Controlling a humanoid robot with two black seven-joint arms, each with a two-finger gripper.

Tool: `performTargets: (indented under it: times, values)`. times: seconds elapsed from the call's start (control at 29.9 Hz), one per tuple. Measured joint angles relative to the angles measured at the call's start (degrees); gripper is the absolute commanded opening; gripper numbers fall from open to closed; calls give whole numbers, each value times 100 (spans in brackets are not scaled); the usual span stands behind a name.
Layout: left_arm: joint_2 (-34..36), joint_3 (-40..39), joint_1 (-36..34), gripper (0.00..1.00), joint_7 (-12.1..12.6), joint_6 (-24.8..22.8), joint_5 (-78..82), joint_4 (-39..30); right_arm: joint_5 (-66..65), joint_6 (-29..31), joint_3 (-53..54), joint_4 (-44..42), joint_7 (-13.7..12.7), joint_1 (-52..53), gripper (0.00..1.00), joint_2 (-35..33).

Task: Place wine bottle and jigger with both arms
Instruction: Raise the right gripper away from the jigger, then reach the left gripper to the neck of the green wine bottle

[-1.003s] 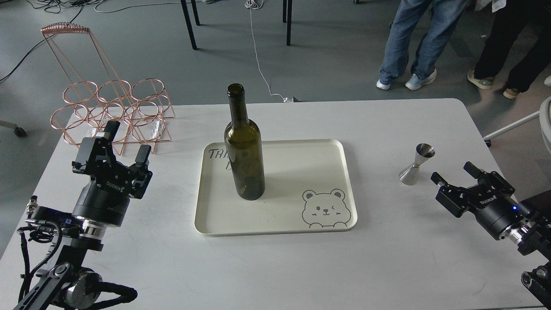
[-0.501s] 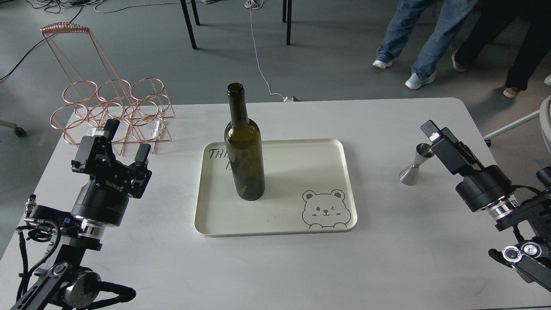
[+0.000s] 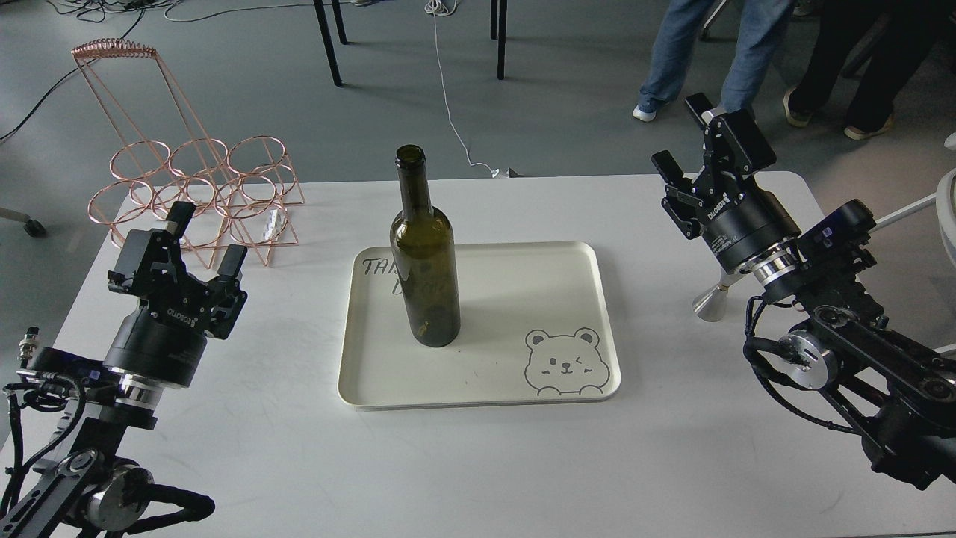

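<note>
The tall dark olive-green glass wine bottle [image 3: 423,261] stands upright on the cream rectangular tray with a bear drawing [image 3: 590,314], so that half of the task looks still to do. The small shiny steel hourglass jigger [image 3: 713,300] sits on the white table [image 3: 478,463] right of the tray, apart from it and ungrasped, so placing it remains. The left hand [image 3: 203,237] hovers empty with fingers apart near the copper wire rack [image 3: 194,187]. The right hand [image 3: 683,138] is raised, fingers spread, holding nothing. Its wrist hides the jigger's upper cone; only the lower cone shows.
</note>
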Motion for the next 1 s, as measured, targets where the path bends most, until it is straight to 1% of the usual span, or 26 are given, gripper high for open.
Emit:
performTargets:
  times: [0.03, 0.1, 0.2, 0.33, 0.4, 0.5, 0.6, 0.84, 0.9, 1.0]
  values:
    - [45, 5, 8, 98, 0, 0, 0, 0, 21, 282, 40, -98, -8, -22, 99, 21]
    - [112, 10, 18, 98, 0, 0, 0, 0, 46, 716, 89, -301, -122, -81, 99, 42]
    - [240, 22, 28, 98, 0, -41, 8, -5, 60, 1172, 115, -649, -290, -131, 99, 50]
    - [503, 28, 30, 98, 0, -351, 99, -81, 57, 2037, 109, -1134, -326, -138, 99, 32]
    - [673, 29, 27, 98, 0, -441, 202, -164, 55, 2325, 162, -1296, -318, -138, 99, 13]
    - [898, 29, 8, 98, 0, -477, 463, -261, 64, 2423, 392, -1457, -297, -142, 99, 19]
    - [1101, 28, -5, 98, 0, -475, 1069, -376, 120, 2439, 677, -1562, -274, -189, 99, 69]
    - [1582, 17, -48, 98, 0, -413, 4119, -973, 169, 2443, 814, -1619, -282, -235, 99, 413]
    - [1638, 7, -113, 98, 0, -387, 4550, -1103, 163, 2443, 818, -1625, -285, -264, 99, 425]
    - [1744, 7, -427, 98, 0, -221, 5216, -1191, 141, 2443, 811, -1625, -286, -321, 99, 430]
